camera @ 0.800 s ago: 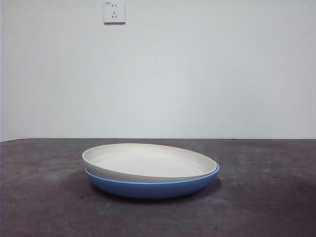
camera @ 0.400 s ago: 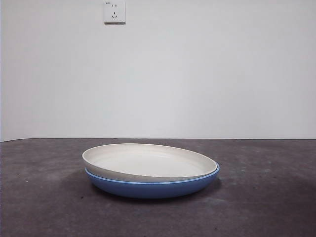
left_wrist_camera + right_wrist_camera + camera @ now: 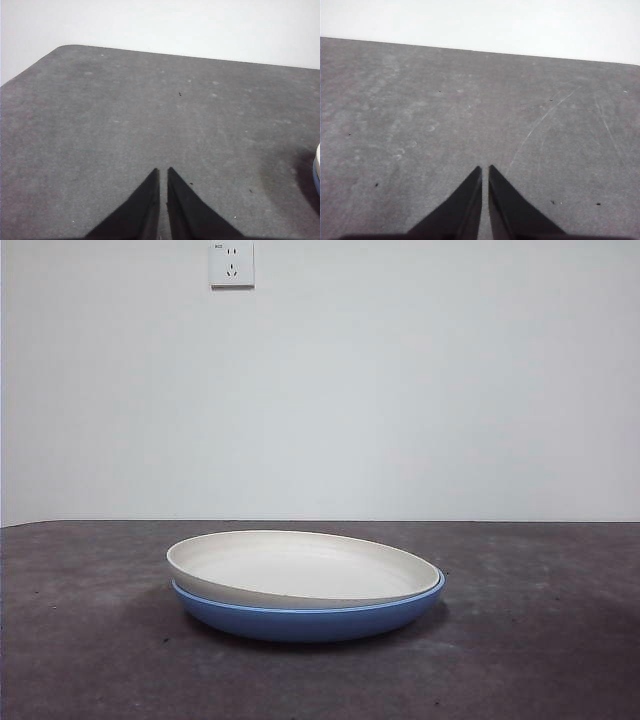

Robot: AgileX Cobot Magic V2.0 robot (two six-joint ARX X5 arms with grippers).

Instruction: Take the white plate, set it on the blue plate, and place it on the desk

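- The white plate (image 3: 300, 568) sits nested in the blue plate (image 3: 310, 618), and the pair rests on the dark table (image 3: 540, 660) a little left of the middle in the front view.
- The white plate is tilted: its left rim rides up above the blue rim, while on the right it sinks down inside it, so a thin line of blue edge shows there.
- On the pale wall behind, a white wall socket (image 3: 231, 263) is mounted high up.
- Neither arm shows in the front view.
- The left claw (image 3: 163, 172) hangs over bare table with its two black jaws clenched nearly together, a thin slit between them and nothing held; a sliver of the stacked plates peeks in at the edge of its view, well apart from the tips.
- The right claw (image 3: 485, 170) is likewise clenched on nothing, over a scuffed, scratched patch of table with no plate in its view.
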